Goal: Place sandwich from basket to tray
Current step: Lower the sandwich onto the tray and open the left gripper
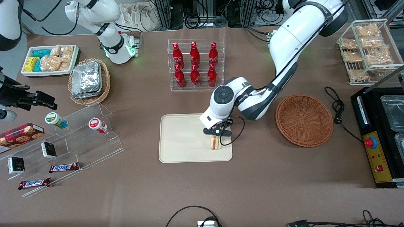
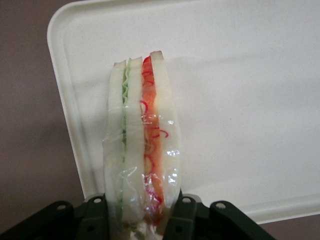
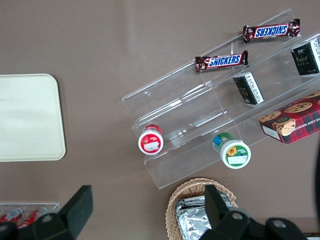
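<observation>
You have one sandwich (image 1: pixel 215 142) here, and the left arm's gripper (image 1: pixel 217 133) is clamped on it, directly over the tray (image 1: pixel 180 138) at the edge nearest the basket (image 1: pixel 304 120). From the front view you cannot tell whether the wedge touches the tray surface or hangs just above it. The one reddish-brown wicker basket holds nothing and sits beside the tray, toward the working arm's end of the table.

Count six red cola bottles (image 1: pixel 194 65) in a clear rack, farther from the front camera than the tray. Two Snickers bars (image 1: pixel 64 167) lie on the clear stepped display (image 1: pixel 79 138) toward the parked arm's end, with two round lidded cups (image 1: pixel 97 125) and two small dark boxes (image 1: pixel 48 149) on the same display.

The left wrist view gives you what the front view hides: the sandwich (image 2: pixel 141 145) in clear wrap with three bread layers, green filling in one gap and red-orange in the other, and a black finger (image 2: pixel 183 215) pressed against each flat side, with the tray (image 2: pixel 250 90) beneath. The right wrist view shows a bare corner of the tray (image 3: pixel 30 117) and a tan basket of foil packs (image 3: pixel 197 212).
</observation>
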Robot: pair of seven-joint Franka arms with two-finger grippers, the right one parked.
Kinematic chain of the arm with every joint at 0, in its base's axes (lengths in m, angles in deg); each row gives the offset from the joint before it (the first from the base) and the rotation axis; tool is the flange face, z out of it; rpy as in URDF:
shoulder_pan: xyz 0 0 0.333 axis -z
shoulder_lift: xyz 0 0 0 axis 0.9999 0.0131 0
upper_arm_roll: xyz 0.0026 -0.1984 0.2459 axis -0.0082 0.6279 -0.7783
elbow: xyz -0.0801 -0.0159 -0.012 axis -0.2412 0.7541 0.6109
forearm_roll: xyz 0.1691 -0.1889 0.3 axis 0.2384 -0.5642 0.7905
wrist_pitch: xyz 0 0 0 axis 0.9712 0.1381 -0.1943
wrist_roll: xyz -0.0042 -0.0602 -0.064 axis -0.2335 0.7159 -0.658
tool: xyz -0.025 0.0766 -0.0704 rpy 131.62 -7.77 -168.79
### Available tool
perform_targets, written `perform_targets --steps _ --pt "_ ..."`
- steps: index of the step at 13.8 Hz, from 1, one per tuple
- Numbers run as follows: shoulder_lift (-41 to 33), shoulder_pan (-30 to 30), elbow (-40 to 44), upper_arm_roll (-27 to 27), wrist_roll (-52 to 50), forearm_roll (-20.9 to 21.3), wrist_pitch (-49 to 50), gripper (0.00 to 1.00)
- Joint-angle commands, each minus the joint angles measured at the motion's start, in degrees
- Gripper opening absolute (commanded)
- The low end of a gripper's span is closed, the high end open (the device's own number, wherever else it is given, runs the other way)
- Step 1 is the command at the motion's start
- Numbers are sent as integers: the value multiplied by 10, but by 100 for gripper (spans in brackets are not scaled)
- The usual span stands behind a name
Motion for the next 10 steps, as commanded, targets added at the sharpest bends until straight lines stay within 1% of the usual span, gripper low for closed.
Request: perform_targets --steps 1,2,3,5,6,8,9,10 --pt "20 11 22 -1 -20 31 0 45" --pt "23 11 22 -1 -28 38 0 48" --pt "26 12 22 -1 -33 43 0 49" --pt "28 16 22 -1 -33 47 0 57" --pt "28 16 22 -1 -33 48 0 67" --pt "28 16 23 -1 -33 47 0 92" --pt "28 15 28 -1 -33 46 0 97" --pt "26 15 32 -1 -34 44 2 99"
